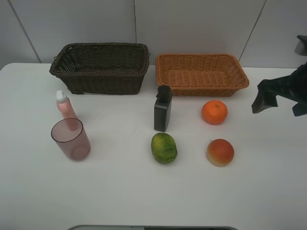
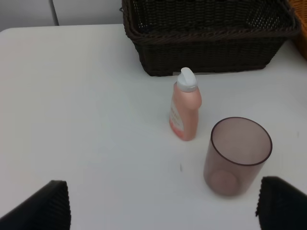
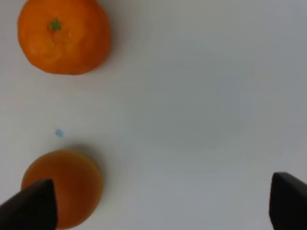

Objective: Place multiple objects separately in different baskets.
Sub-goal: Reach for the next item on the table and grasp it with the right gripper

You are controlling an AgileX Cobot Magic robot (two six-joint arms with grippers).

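**Inspector A:** Nearest the front edge of the table (image 1: 120, 191), what do we record?

**Inspector B:** We record the cup (image 1: 71, 139) standing mouth up on the left, the lime (image 1: 164, 147) in the middle and the apple (image 1: 220, 152) on the right, all apart from one another. The left gripper (image 2: 165, 211) hangs short of the cup, fingers spread wide, holding nothing.

**Inspector A:** The next row?

**Inspector B:** The pink bottle (image 1: 64, 109) stands upright just behind the cup. The dark bottle (image 1: 163, 109) stands upright behind the lime, and the orange (image 1: 214, 111) sits behind the apple. The right gripper (image 3: 158, 206) hovers over bare table beside the apple and orange, fingers likewise wide apart, touching neither.

**Inspector A:** Farthest back?

**Inspector B:** The dark brown basket (image 1: 100, 81) is on the left and the tan basket (image 1: 206, 90) on the right, side by side, both empty.

**Inspector A:** Our reading of the layout?

**Inspector B:** We judge that the cup and bottles lie toward the dark basket and the fruit toward the tan one, so that each arm can serve its own side. No item is sorted yet. The spread fingers suit a first approach.
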